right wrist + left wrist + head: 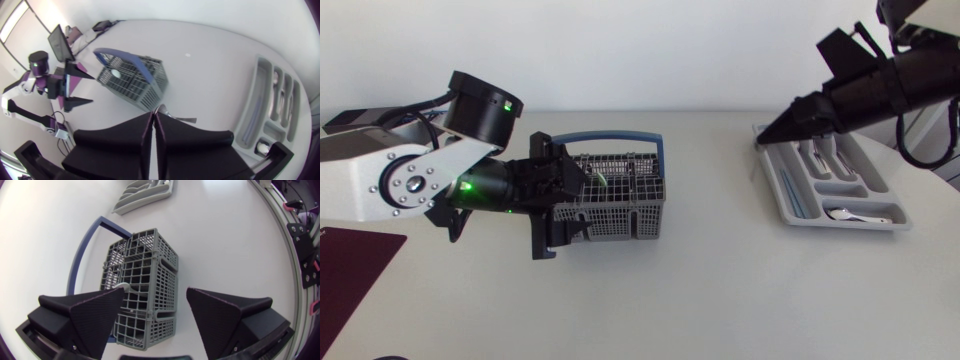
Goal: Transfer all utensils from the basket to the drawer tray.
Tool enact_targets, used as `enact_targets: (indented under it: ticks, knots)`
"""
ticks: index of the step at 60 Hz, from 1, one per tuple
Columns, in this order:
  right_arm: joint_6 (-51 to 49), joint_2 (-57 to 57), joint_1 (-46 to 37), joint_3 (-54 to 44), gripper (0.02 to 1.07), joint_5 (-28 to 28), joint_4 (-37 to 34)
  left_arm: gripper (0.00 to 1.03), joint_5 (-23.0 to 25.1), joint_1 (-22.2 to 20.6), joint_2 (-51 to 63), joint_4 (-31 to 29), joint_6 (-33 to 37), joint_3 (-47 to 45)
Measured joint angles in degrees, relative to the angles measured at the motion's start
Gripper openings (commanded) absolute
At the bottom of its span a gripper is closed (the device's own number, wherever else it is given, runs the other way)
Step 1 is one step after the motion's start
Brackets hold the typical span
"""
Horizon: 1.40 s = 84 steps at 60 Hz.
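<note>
The basket (pixel 620 200) sits on the white counter (pixel 700 290) directly ahead of the left gripper (pixel 570 205), whose jaws stand wide, one finger off each side of the basket's near short end and neither clearly touching it. Seen from the left wrist, the basket's long axis runs away from these jaws, and a pale utensil (pixel 122 286) pokes up from a cell close to one finger (pixel 95 315). Only this one piece shows in the basket in the head view. It seems to stand roughly upright, so a pick probably has to come from above, not from the side. The left arm is much the nearer to the basket. The right gripper (pixel 763 137) hangs over the far left corner of the drawer tray (pixel 850 226), well apart from the basket. Its jaws are pressed nearly together, apparently on a slim metal piece (pixel 175 116) lying crosswise at the tips. The tray already holds cutlery. A dark mat (pixel 350 270) lies at the counter's edge, out of the way.
</note>
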Motion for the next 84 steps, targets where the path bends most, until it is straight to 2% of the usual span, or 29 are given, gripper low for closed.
enact_targets:
  ticks: [10, 23, 26, 44, 61, 62, 66, 67, 70, 71, 72, 74, 76, 84]
  knots:
    - [-6.03, -0.63, -7.41, -7.15, 0.08, 10.23, 2.91, 0.88, -0.04, -0.63, 1.42, -0.04, 0.17, 2.1]
    - [-11.3, 0.07, -15.85, -13.27, 0.08, 21.86, 14.03, 0.88, -0.07, -0.9, 3.34, -1.42, 0.44, 5.16]
    - [-12.44, 1.53, -17.86, -14.1, 0.08, 24.9, 18.4, 0.88, -0.2, -0.9, 3.76, -2.14, 0.63, 5.77]
    - [-14.95, 14.64, -24.92, -14.19, 0.08, 30.93, 28.96, 0.88, -0.22, -0.9, 4.48, -5.9, 1.49, 8.9]
    - [-15.82, 23.08, -26.25, -13.4, 0.1, 33.94, 35.98, 0.88, -0.22, -1.14, 5.95, -8.39, 1.46, 11.85]
    - [-15.89, 23.45, -26.23, -13.4, 0.11, 34.34, 36.39, 0.88, -0.22, -1.18, 6.03, -8.59, 1.46, 11.96]
    - [-16.04, 24.13, -26.23, -13.4, 0.3, 35.01, 37.46, 0.88, -0.22, -1.4, 6.54, -9.16, 1.49, 12.33]
    - [-16.04, 24.22, -26.23, -13.4, 0.44, 35.04, 37.64, 0.88, -0.22, -1.4, 6.64, -9.18, 1.49, 12.41]
    - [-16.04, 24.44, -26.23, -13.49, 0.72, 35.12, 38.16, 0.88, -0.22, -1.49, 6.99, -9.27, 1.49, 12.66]
    - [-16.02, 24.44, -26.23, -13.7, 0.85, 35.15, 38.6, 0.88, -0.22, -1.55, 7.19, -9.27, 1.51, 12.76]
    - [-16.04, 24.41, -26.23, -14.14, 0.92, 35.17, 39.43, 0.88, -0.22, -1.55, 7.41, -9.29, 1.53, 12.96]
    - [-16.02, 24.3, -26.16, -14.78, 1.0, 35.15, 40.52, 0.88, -0.22, -1.55, 7.65, -9.31, 1.6, 13.11]
    - [-16.04, 24.13, -25.97, -15.63, 1.02, 35.15, 41.7, 0.88, -0.22, -1.55, 7.91, -9.44, 1.73, 13.29]
    - [-16.02, 21.55, -25.09, -20.7, 1.02, 34.8, 45.31, 0.88, -0.24, -1.53, 8.92, -9.46, 3.15, 14.03]
